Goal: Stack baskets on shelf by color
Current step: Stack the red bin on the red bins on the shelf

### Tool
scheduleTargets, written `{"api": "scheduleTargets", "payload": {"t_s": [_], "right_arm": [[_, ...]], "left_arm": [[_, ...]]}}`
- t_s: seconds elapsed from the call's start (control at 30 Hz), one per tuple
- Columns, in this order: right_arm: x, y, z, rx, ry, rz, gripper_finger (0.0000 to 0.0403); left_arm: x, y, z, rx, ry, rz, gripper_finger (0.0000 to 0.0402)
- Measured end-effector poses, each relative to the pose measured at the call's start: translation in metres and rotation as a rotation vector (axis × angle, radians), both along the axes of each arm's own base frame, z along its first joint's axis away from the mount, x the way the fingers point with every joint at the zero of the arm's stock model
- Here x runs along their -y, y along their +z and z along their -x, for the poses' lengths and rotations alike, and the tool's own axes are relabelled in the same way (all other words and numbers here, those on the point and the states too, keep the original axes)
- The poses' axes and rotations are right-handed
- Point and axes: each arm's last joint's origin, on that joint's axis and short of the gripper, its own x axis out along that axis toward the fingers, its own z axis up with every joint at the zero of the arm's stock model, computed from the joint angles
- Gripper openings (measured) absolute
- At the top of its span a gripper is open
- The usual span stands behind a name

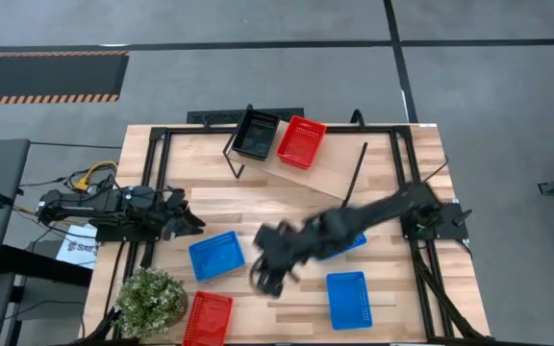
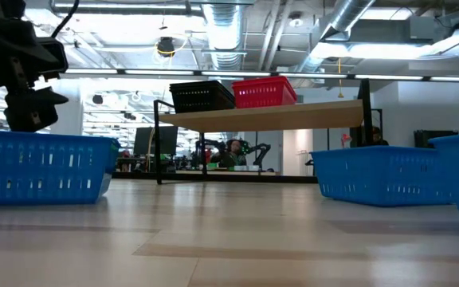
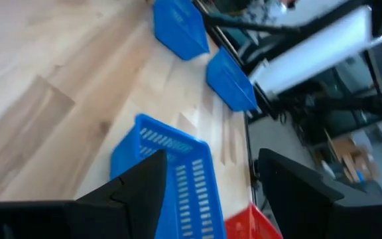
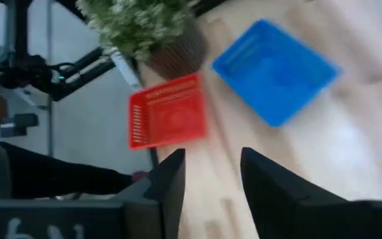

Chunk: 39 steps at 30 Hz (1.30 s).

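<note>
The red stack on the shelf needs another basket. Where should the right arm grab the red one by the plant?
Probably the red basket's thin rim on a long side, coming straight down with one finger inside the wall. It lies flat and open-topped on the table edge beside the plant, so the side away from the plant looks freer. The right gripper hovers nearby, fingers open.

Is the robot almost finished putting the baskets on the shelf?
Not yet. The shelf holds a black basket and a red basket, side by side. Nothing is in hand: the right tool is open and empty over the table, and the left tool waits open at the table's left edge. On the table remain three blue baskets and another red basket.
</note>
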Motion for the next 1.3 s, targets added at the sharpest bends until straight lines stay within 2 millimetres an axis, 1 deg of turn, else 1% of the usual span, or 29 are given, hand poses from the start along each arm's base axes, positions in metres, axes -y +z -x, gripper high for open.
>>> {"api": "scheduleTargets", "payload": {"t_s": [0.07,0.13,0.2,0.27,0.4,0.53,0.6,0.83,1.03,1.1,1.3], "right_arm": [[-0.018,-0.021,-0.018,0.028,0.009,-0.024,0.0178],[-0.03,-0.045,-0.038,0.052,0.021,-0.04,0.0193],[-0.038,-0.069,-0.055,0.074,0.039,-0.056,0.0208],[-0.039,-0.092,-0.073,0.095,0.039,-0.071,0.0221],[-0.032,-0.131,-0.095,0.082,0.05,-0.085,0.0232],[-0.025,-0.165,-0.108,0.031,0.071,-0.093,0.0227],[-0.025,-0.176,-0.109,-0.008,0.09,-0.101,0.0225],[-0.037,-0.21,-0.112,-0.054,0.13,-0.107,0.0222],[-0.04,-0.214,-0.111,-0.059,0.134,-0.103,0.0221],[-0.038,-0.217,-0.112,-0.067,0.129,-0.099,0.0217],[-0.038,-0.215,-0.112,-0.053,0.116,-0.085,0.0198]], "left_arm": [[0.001,0.0,0.0,0.002,-0.026,-0.008,0.0225],[0.001,0.0,0.0,0.007,-0.043,-0.019,0.0225],[0.001,0.0,0.0,0.011,-0.048,-0.033,0.0225],[0.001,0.0,0.0,0.015,-0.05,-0.044,0.0225],[0.001,0.0,0.0,0.013,-0.037,-0.051,0.0225],[0.001,0.0,0.0,0.011,-0.037,-0.051,0.0225],[0.001,0.0,0.0,0.012,-0.037,-0.051,0.0225],[0.001,0.0,0.001,0.006,-0.036,-0.048,0.0225],[0.001,0.0,0.001,0.005,-0.036,-0.046,0.0225],[0.001,0.0,0.001,0.005,-0.035,-0.046,0.0225],[0.001,0.0,0.001,0.003,-0.033,-0.042,0.0225]]}}
